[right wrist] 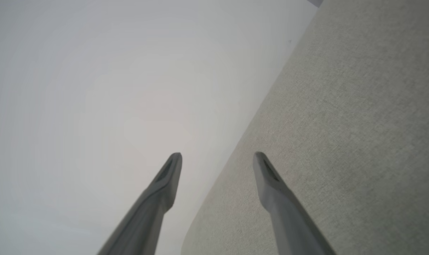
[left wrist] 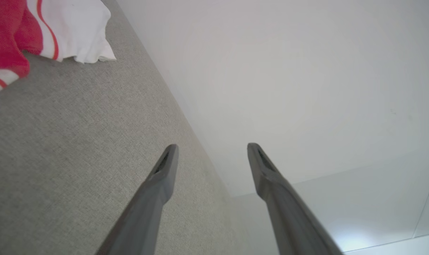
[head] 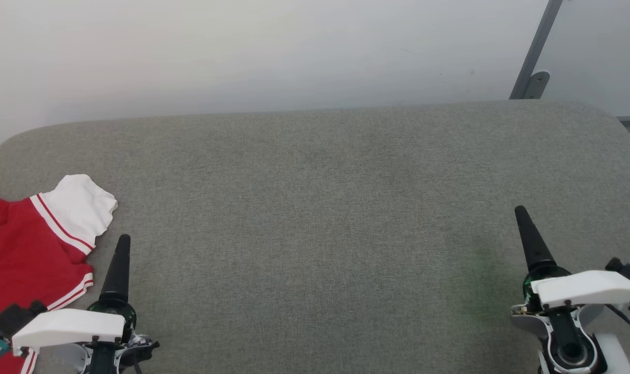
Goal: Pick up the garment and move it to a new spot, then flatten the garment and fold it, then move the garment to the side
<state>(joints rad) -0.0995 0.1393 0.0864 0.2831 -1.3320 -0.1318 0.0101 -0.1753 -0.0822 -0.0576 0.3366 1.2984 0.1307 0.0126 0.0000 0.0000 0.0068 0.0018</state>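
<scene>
The garment [head: 18, 249], a red T-shirt with a white sleeve and red-striped trim, lies rumpled at the far left of the grey padded surface [head: 315, 218], partly cut off by the picture's edge. In the left wrist view the garment [left wrist: 30, 28] sits in the upper left corner. My left gripper [head: 122, 241] hovers just right of the shirt, apart from it, and its fingers [left wrist: 165, 170] stand open with nothing between them. My right gripper [head: 523, 215] hovers at the lower right, far from the shirt, open and holding nothing [right wrist: 216, 157].
A pale wall [head: 242, 52] rises behind the surface's rounded back edge. A grey metal bracket [head: 533, 67] stands at the upper right. Bare grey fabric spans the stretch between the two grippers.
</scene>
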